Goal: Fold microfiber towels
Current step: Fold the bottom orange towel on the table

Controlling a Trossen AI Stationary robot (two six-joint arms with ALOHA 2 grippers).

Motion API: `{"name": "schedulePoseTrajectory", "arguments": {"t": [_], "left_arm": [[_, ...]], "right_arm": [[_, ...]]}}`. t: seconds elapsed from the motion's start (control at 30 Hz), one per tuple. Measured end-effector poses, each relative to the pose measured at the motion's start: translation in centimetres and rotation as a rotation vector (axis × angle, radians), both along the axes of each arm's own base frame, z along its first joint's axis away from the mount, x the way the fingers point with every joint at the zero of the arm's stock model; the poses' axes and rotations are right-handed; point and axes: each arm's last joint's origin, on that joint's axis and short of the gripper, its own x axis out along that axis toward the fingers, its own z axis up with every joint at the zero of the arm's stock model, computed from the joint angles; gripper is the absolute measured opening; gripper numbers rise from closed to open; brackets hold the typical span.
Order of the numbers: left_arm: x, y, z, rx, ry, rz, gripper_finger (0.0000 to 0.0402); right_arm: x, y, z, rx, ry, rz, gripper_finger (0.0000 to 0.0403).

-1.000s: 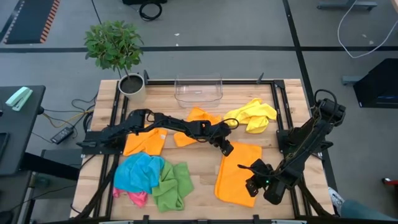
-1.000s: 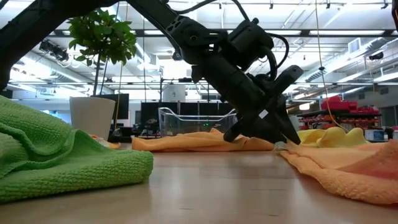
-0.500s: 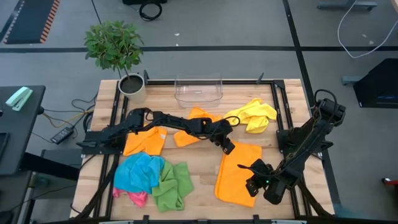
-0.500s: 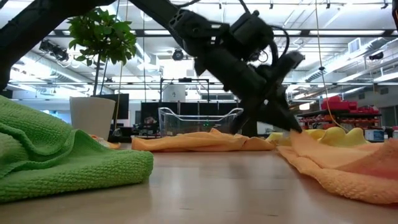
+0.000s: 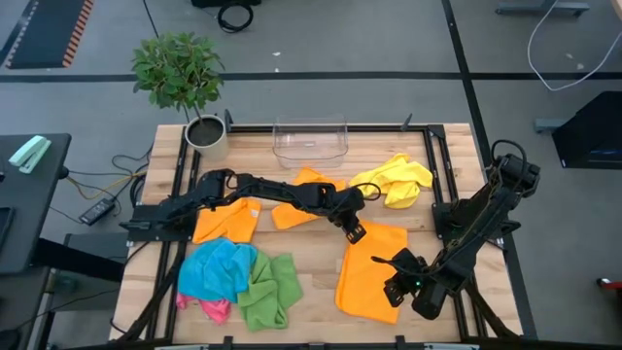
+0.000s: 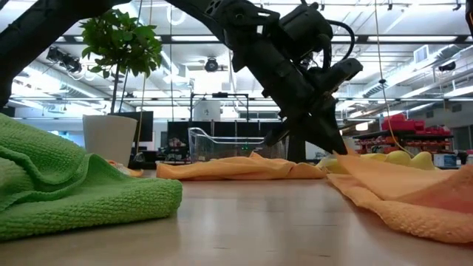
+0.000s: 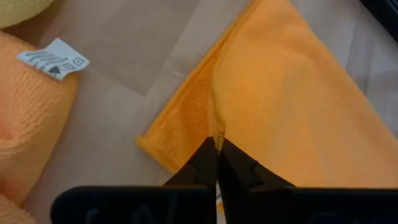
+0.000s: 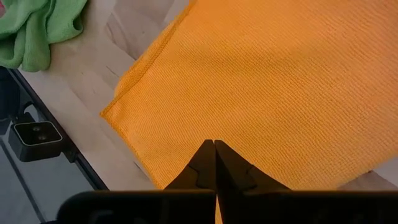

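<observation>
Orange towel (image 5: 372,267), flat on worktop (image 5: 316,262): left gripper (image 5: 353,231) pinches its far corner; right gripper (image 5: 396,288) hovers above it, shut and empty.

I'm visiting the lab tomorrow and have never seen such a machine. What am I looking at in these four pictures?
Two dark robot arms work at a wooden table, folding cloths. One picture looks down from above, one looks level across the tabletop, and two come from cameras on the arms' wrists. The left pincer is shut on the far corner of a flat orange towel and lifts it; the right pincer hovers above that towel, shut and empty. Around it lie a yellow towel, other orange towels, a blue towel, a green towel, a pink towel, a clear bin and a potted plant.
</observation>
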Motion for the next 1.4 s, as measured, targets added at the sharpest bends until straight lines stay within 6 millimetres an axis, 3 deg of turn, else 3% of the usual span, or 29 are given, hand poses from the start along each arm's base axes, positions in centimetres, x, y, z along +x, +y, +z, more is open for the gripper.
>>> {"name": "schedulePoseTrajectory", "arguments": {"t": [0.27, 0.57, 0.77, 0.97, 1.1, 1.23, 1.4], "left_arm": [[-0.3, 0.9, -0.7, 0.044, 0.027, 0.008, 0.001], [-0.4, 1.3, -0.7, 0.045, 0.036, 0.016, 0.0095], [-1.0, 1.6, 1.4, 0.052, 0.034, 0.013, 0.0154], [-3.1, 1.5, 4.1, 0.05, 0.138, 0.007, 0.0183], [-4.9, -1.1, 5.5, 0.039, 0.244, -0.024, 0.0187], [-6.0, -6.2, 6.2, 0.051, 0.279, -0.137, 0.0184], [-6.9, -11.6, 6.7, -0.018, 0.238, -0.129, 0.0174]], "right_arm": [[0.0, 0.0, 0.0, 0.012, -0.001, -0.021, 0.0002], [0.0, 0.0, 0.0, 0.013, 0.0, -0.021, 0.0002], [0.0, 0.0, 0.0, 0.009, 0.001, -0.016, 0.0002], [0.0, -0.1, 0.0, -0.009, 0.002, -0.004, 0.0002], [0.0, -0.1, 0.0, -0.011, -0.001, -0.004, 0.0002], [0.0, 0.1, 0.1, -0.011, -0.013, 0.024, 0.0002], [-0.2, 0.7, 0.2, -0.002, -0.036, 0.071, 0.0002]]}}
